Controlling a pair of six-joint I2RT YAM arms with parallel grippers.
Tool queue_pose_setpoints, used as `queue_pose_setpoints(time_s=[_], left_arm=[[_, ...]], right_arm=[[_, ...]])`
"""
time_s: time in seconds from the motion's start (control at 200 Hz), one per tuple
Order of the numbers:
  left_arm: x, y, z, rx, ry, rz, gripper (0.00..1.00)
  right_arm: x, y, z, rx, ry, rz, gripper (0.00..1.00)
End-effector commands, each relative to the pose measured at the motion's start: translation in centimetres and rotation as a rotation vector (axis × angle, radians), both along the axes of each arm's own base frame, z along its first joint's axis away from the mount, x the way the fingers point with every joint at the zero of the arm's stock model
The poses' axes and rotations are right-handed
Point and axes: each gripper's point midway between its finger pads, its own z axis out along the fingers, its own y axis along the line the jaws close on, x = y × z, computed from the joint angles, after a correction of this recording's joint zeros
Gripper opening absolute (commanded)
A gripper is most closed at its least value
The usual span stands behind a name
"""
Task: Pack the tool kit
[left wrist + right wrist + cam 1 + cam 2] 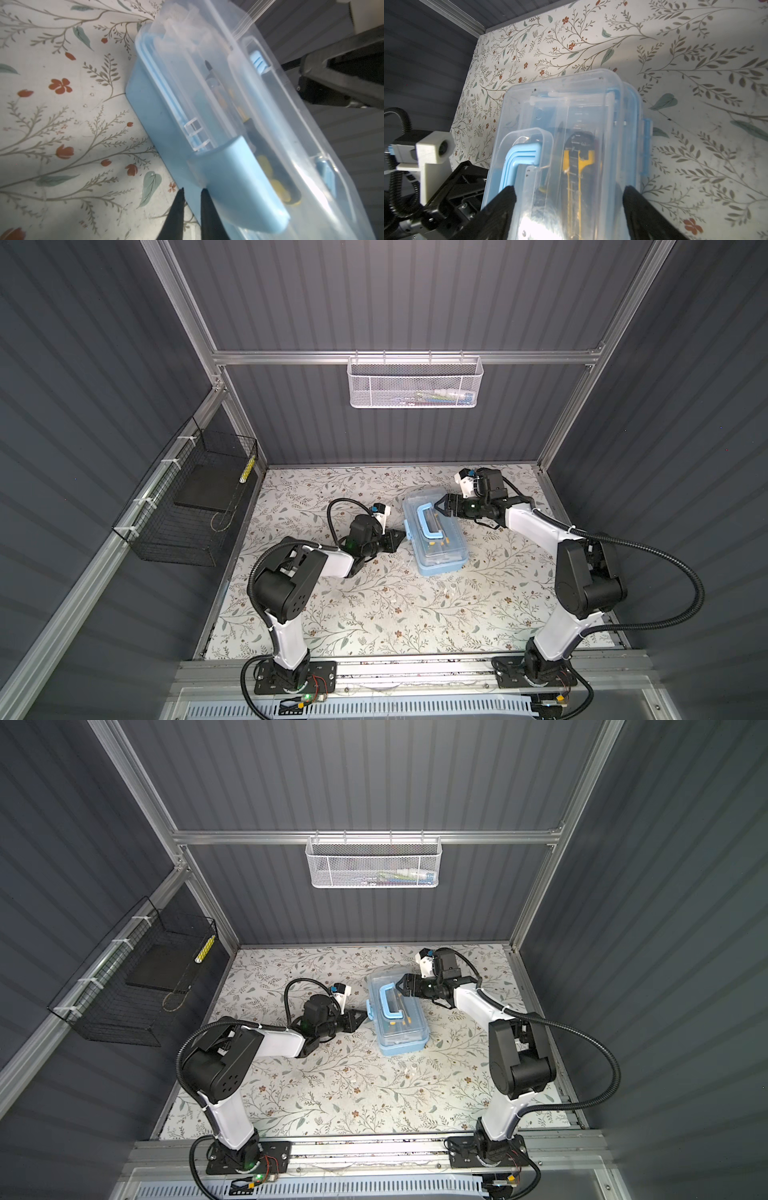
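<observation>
Where the floral-patterned table (374, 614) nears its far edge, midway between its side edges, the small light-blue plastic tool kit (436, 541) is found with its clear lid (571, 99) down. The left gripper (192, 190) is seen almost closed on nothing, just beside the blue latch (239, 187). The right gripper (569, 193) is spread wide over the lid; contact cannot be told.
</observation>
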Motion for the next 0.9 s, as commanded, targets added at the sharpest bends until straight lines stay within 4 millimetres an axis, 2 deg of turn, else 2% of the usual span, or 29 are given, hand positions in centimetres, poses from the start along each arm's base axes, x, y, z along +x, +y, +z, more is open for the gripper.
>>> queue_pose_setpoints(time_s=[0.0,0.185,0.355,0.491,0.691,0.896], left_arm=[[0.2,0.0,2.2,0.015,-0.043,-0.007,0.18],[0.6,0.9,1.5,0.087,-0.038,0.031,0.15],[0.6,0.9,1.4,0.088,-0.033,0.028,0.2],[0.6,1.0,1.2,0.097,-0.026,0.034,0.19],[0.8,2.0,0.4,0.205,-0.016,0.052,0.1],[0.9,1.9,-0.6,0.224,-0.001,0.043,0.07]], right_arm=[[-2.8,1.4,-2.8,0.007,0.127,0.064,0.83],[-2.8,1.5,-2.7,0.009,0.128,0.067,0.83],[-2.9,1.7,-2.9,0.009,0.132,0.073,0.83],[-3.0,1.9,-3.0,0.008,0.134,0.079,0.83],[-2.9,2.0,-3.2,0.004,0.139,0.08,0.83],[-3.0,2.2,-3.2,0.003,0.14,0.085,0.83]])
